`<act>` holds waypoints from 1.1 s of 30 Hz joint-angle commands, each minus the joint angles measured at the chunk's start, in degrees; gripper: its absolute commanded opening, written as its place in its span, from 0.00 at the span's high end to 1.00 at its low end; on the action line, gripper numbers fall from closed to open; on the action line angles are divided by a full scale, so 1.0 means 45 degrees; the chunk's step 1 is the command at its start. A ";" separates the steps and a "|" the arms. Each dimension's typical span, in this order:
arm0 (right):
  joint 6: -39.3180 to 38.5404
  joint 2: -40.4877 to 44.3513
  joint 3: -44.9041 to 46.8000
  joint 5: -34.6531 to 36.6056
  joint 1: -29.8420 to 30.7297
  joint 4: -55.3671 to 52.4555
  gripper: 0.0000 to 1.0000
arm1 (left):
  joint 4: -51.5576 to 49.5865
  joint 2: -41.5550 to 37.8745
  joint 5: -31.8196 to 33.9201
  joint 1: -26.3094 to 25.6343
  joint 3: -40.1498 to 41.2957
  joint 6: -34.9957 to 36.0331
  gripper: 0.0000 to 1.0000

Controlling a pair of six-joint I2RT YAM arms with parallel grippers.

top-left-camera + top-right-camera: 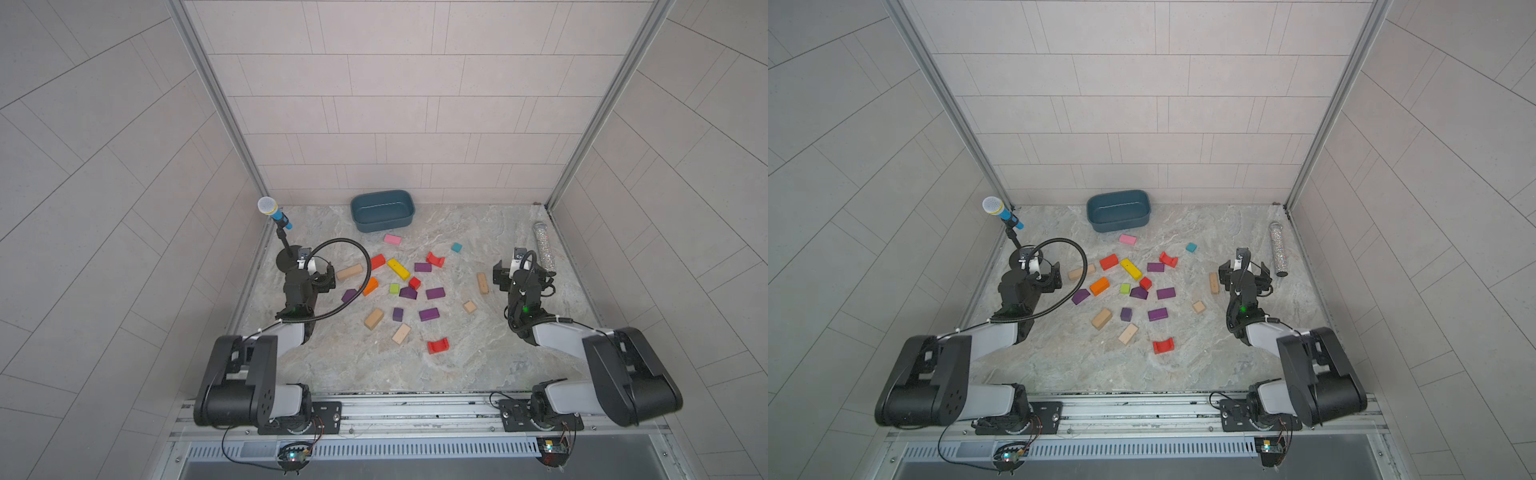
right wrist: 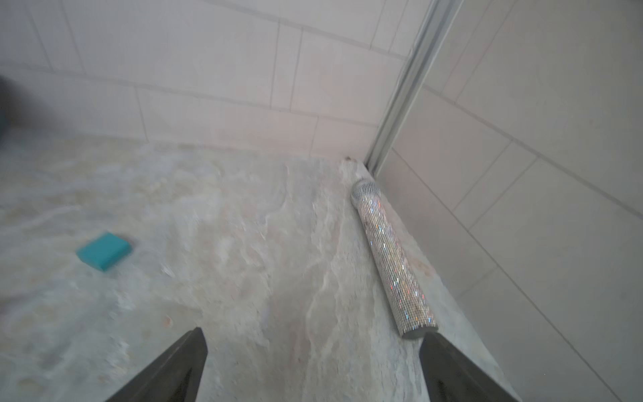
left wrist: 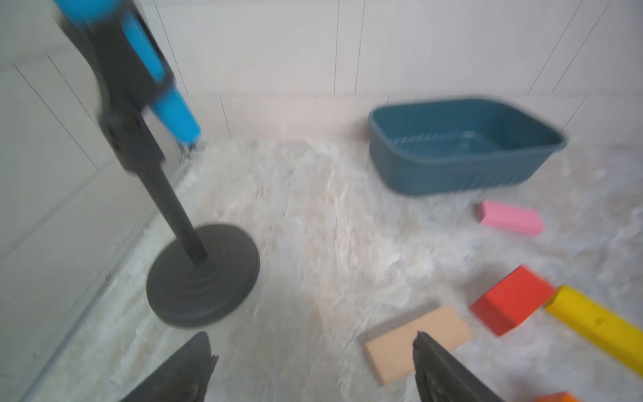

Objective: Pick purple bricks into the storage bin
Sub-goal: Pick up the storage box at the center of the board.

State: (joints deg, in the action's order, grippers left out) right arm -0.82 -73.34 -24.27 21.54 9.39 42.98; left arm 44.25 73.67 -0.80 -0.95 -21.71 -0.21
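Six matte dark-purple wooden bricks lie scattered at centre; the round-cornered, ribbed teal plastic storage bin stands at twelve o'clock. Left gripper (nine o'clock) and right gripper (three o'clock): jaws spread.

Six purple bricks, four red blocks, five bare-wood blocks, one each: orange block, yellow block, lime cube, pink block, teal block, one storage bin, two microphones
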 commanded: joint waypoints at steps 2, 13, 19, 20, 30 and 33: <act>0.0193 0.0537 -0.2969 -0.2718 0.0023 -0.3773 0.00 | -0.0507 -0.2004 -0.0321 -0.0498 0.0314 -0.0700 0.07; 0.2252 -1.0605 -2.0428 -0.8261 0.1245 -1.4698 0.00 | -0.2518 -0.4250 -0.1308 -0.3086 -0.0040 -0.0406 0.00; 0.2961 -1.6861 -2.9433 -0.8269 0.1949 -1.7648 0.01 | -0.2984 -0.4906 -0.1815 -0.3240 0.0514 -0.1077 0.00; 0.3380 -1.7386 -2.9753 -0.8284 0.1941 -1.7278 0.02 | -0.3271 -0.5051 -0.1870 -0.3273 0.0462 -0.1137 0.00; 0.6091 -1.9667 -2.9630 -0.7910 0.2024 -1.4294 0.09 | -0.4521 -0.5873 -0.0861 -0.3978 0.0453 -0.0456 0.00; 0.6471 -2.0022 -2.9724 -0.7786 0.2047 -1.3753 0.13 | -0.4443 -0.5897 -0.0835 -0.4083 0.0437 -0.0466 0.00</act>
State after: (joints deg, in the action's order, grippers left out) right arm 24.56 -162.69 -156.20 -14.72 18.24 -23.11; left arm 24.56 47.55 -5.50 -18.83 -20.21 -2.98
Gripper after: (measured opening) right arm 0.878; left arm 0.997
